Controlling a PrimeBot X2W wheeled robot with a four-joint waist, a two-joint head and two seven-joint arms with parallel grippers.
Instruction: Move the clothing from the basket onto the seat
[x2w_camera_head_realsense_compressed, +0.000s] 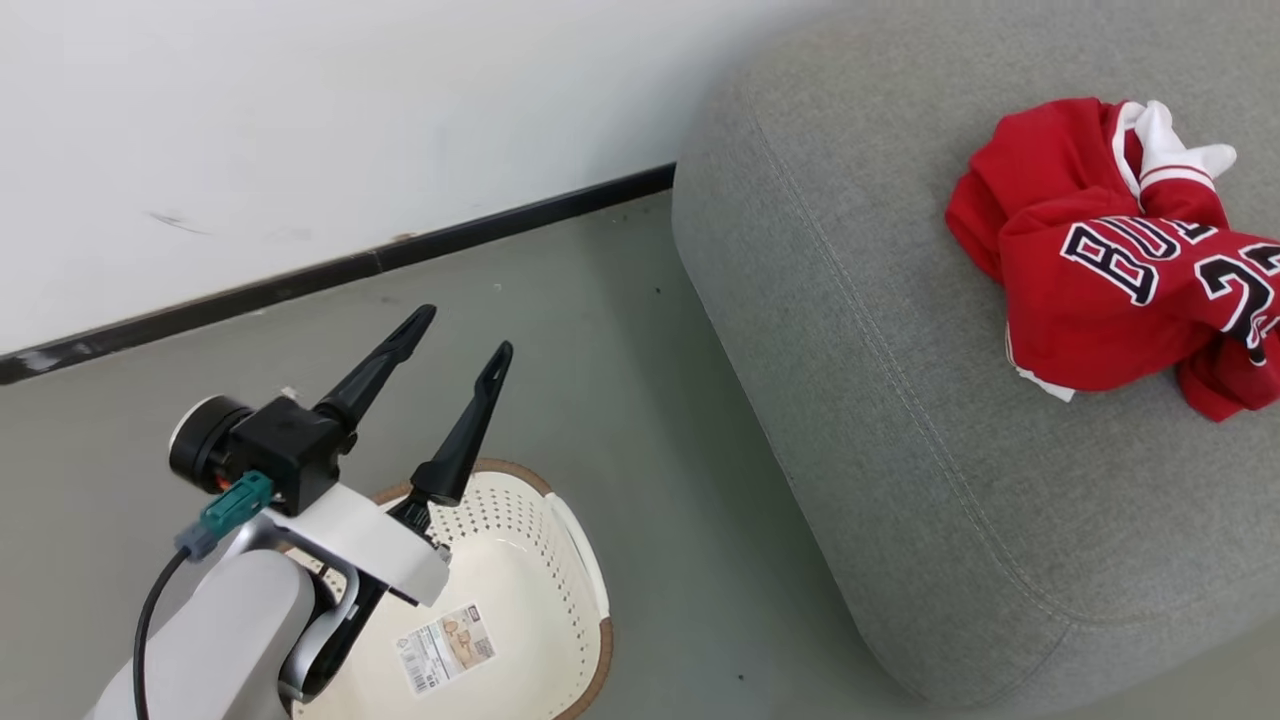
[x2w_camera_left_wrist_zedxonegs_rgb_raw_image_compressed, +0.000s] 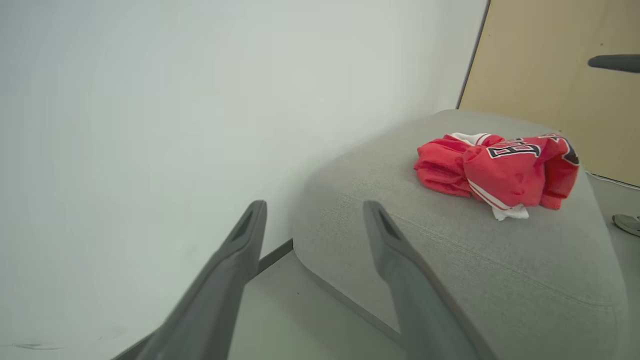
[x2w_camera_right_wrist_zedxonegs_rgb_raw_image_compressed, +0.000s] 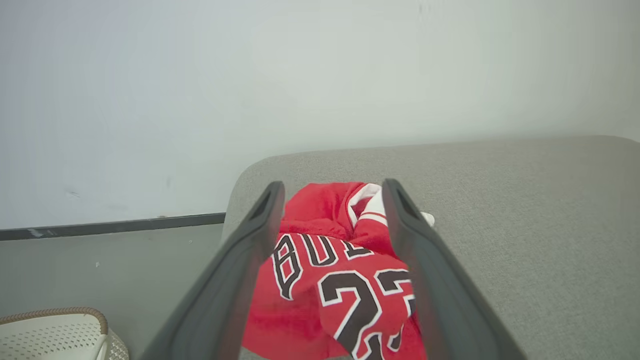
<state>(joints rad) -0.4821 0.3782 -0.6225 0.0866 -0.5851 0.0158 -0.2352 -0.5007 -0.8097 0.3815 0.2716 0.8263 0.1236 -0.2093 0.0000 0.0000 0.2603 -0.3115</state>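
The clothing (x2w_camera_head_realsense_compressed: 1100, 300), a crumpled red jersey with black-and-white lettering, lies on the light-grey seat (x2w_camera_head_realsense_compressed: 900, 420) at the right. The cream basket (x2w_camera_head_realsense_compressed: 575, 560) stands on the floor at the lower left, its inside bare but for a paper label. My left gripper (x2w_camera_head_realsense_compressed: 464, 332) hangs open over the basket's far rim with nothing between its fingers. From the left wrist, that gripper (x2w_camera_left_wrist_zedxonegs_rgb_raw_image_compressed: 315, 205) faces the seat (x2w_camera_left_wrist_zedxonegs_rgb_raw_image_compressed: 450, 260) and the clothing (x2w_camera_left_wrist_zedxonegs_rgb_raw_image_compressed: 505, 172) from a distance. My right gripper (x2w_camera_right_wrist_zedxonegs_rgb_raw_image_compressed: 333, 184) is open, and the clothing (x2w_camera_right_wrist_zedxonegs_rgb_raw_image_compressed: 320, 260) shows in its gap on the seat (x2w_camera_right_wrist_zedxonegs_rgb_raw_image_compressed: 525, 225).
A white wall with a black baseboard (x2w_camera_head_realsense_compressed: 350, 265) runs behind. Grey floor (x2w_camera_head_realsense_compressed: 640, 420) separates basket and seat. A tan wooden panel (x2w_camera_left_wrist_zedxonegs_rgb_raw_image_compressed: 550, 75) stands beyond the seat. The basket's rim (x2w_camera_right_wrist_zedxonegs_rgb_raw_image_compressed: 50, 315) sits at the right wrist view's lower left.
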